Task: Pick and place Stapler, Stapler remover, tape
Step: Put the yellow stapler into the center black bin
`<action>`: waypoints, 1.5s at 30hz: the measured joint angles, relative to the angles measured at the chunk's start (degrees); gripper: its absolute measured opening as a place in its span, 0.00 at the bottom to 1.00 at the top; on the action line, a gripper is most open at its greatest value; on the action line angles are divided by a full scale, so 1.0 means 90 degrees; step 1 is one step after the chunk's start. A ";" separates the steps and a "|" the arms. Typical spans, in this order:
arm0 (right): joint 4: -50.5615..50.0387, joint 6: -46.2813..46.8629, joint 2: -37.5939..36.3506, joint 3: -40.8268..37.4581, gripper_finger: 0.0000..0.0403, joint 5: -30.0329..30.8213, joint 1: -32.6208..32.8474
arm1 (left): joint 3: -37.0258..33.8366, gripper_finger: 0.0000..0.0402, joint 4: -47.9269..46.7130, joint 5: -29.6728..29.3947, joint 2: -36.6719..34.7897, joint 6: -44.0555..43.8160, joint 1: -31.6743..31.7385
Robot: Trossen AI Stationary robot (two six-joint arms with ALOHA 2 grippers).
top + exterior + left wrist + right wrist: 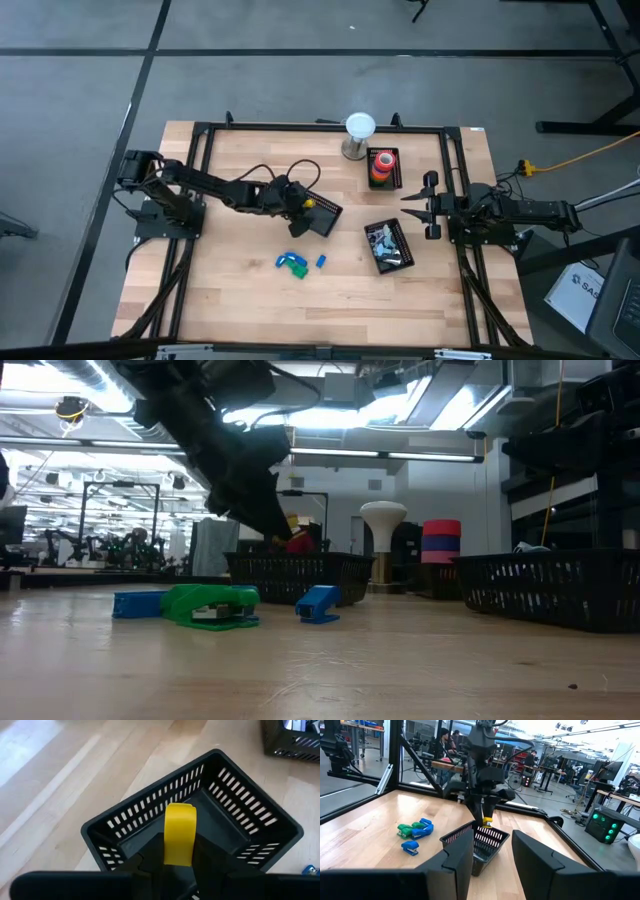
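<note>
A yellow stapler (179, 832) sits in my left gripper (305, 203), which hovers over an empty black slotted basket (150, 795) at the table's middle. The same gripper (485, 815) shows in the right wrist view, pointing down at that basket (477, 842). A green stapler (293, 264) and small blue staplers (321, 261) lie flat on the wood near the basket. The tape rolls (382, 165), red, orange and green, are stacked in a far basket. My right gripper (432, 205) waits open at the table's right side. My left gripper pinches the yellow stapler between its two fingers (150, 857), gripping its rear part (177, 855). The fingers slant down from the table's left side. The stapler is lifted clear, its free end (180, 810) pointing down into the basket's opening.
A second black basket (388, 246) holding small metal items stands right of the middle. A white round-topped stand (359, 135) is at the far edge beside the tape basket. A black frame (210, 135) rings the table. Bare wood (300, 310) lies toward the near edge.
</note>
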 joint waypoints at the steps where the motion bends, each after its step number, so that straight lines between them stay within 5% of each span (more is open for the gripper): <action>1: -0.0002 0.0000 0.0000 0.0000 0.35 -0.0001 0.0001 | 0.0000 0.20 0.0011 -0.0001 0.0000 -0.0001 0.0000; 23: -0.0002 0.0000 0.0000 0.0000 0.35 -0.0002 -0.0002 | 0.0002 0.20 -0.0345 -0.0121 0.0014 -0.0446 0.0124; 45: 0.0000 -0.0002 0.0000 0.0000 0.35 0.0000 0.0000 | 0.0007 0.29 0.0571 -0.0165 0.0588 0.0141 0.0021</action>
